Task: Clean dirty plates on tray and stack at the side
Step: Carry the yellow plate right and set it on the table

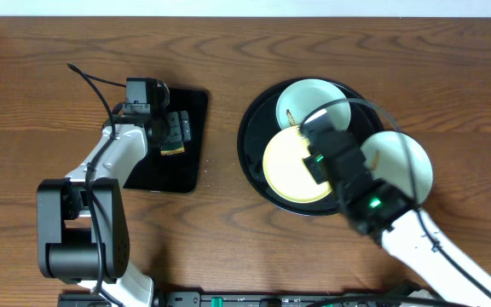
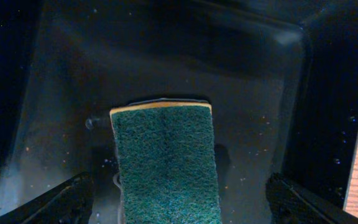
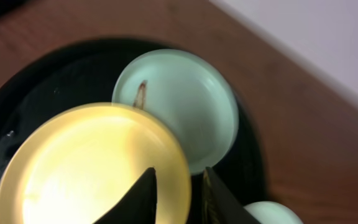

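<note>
- Yellow plate (image 1: 292, 166) lies in the tray (image 1: 252, 136), on its near half. It overlaps the mint plate (image 1: 314, 101) at the tray's far side, which carries a brown smear (image 3: 138, 93).
- Third plate (image 1: 399, 158), pale, sits at the tray's right edge, partly under the right arm. Whether it rests on the rim or off it, I cannot tell.
- Right gripper (image 3: 179, 173) hangs over the tray, fingers narrowly parted, with the yellow plate's rim showing between them. Whether they pinch it I cannot tell.
- Left gripper (image 2: 179, 186) hovers well left of the tray, fingers wide on either side of the sponge (image 2: 165, 162). The sponge lies green face up in the small tray (image 2: 291, 74), and nothing is held.
- Step in hand, as I judge it: secure the yellow plate and pick up the sponge.
- Bite the rim deep enough that the glossy plate cannot swivel, and lift it off the mint plate before tilting.
- Bring the left fingers down square over the sponge's long sides and close on its middle, leaving the scouring face exposed.
- Table (image 1: 228, 43) is brown wood, and open wood beyond the tray's far and left sides looks like room for a stack.
- Pale surface (image 3: 328, 37) shows past the table's edge beyond the tray.
</note>
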Controlling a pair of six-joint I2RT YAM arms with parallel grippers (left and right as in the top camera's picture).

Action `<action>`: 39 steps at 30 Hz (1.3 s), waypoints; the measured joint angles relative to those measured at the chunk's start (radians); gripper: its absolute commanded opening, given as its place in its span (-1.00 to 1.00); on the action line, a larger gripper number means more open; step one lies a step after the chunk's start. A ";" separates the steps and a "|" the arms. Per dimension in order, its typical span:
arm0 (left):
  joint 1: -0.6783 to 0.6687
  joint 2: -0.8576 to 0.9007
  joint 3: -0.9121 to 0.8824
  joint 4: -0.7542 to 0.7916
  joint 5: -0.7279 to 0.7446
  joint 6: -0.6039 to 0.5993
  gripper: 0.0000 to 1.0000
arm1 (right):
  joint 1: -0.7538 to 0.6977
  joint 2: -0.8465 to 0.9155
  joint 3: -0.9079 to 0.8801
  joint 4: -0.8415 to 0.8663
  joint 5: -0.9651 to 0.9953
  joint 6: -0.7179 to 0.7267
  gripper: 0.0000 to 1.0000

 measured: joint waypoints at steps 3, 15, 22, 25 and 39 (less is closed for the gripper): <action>0.000 0.000 0.000 0.000 0.000 0.000 0.77 | -0.148 0.000 0.003 -0.049 -0.179 0.025 -0.42; 0.000 0.000 0.000 0.000 0.000 0.000 0.77 | -0.504 0.192 0.011 -0.128 -0.694 0.047 -0.32; 0.000 0.000 0.000 0.000 0.000 0.000 0.77 | -0.492 0.354 0.011 -0.093 -0.742 0.047 -0.35; 0.000 0.000 0.000 0.000 0.000 0.000 0.77 | -0.488 0.403 0.011 -0.077 -0.741 0.047 -0.36; 0.000 0.000 0.000 0.000 0.000 0.000 0.77 | -0.488 0.425 0.002 0.010 -0.714 0.047 -0.48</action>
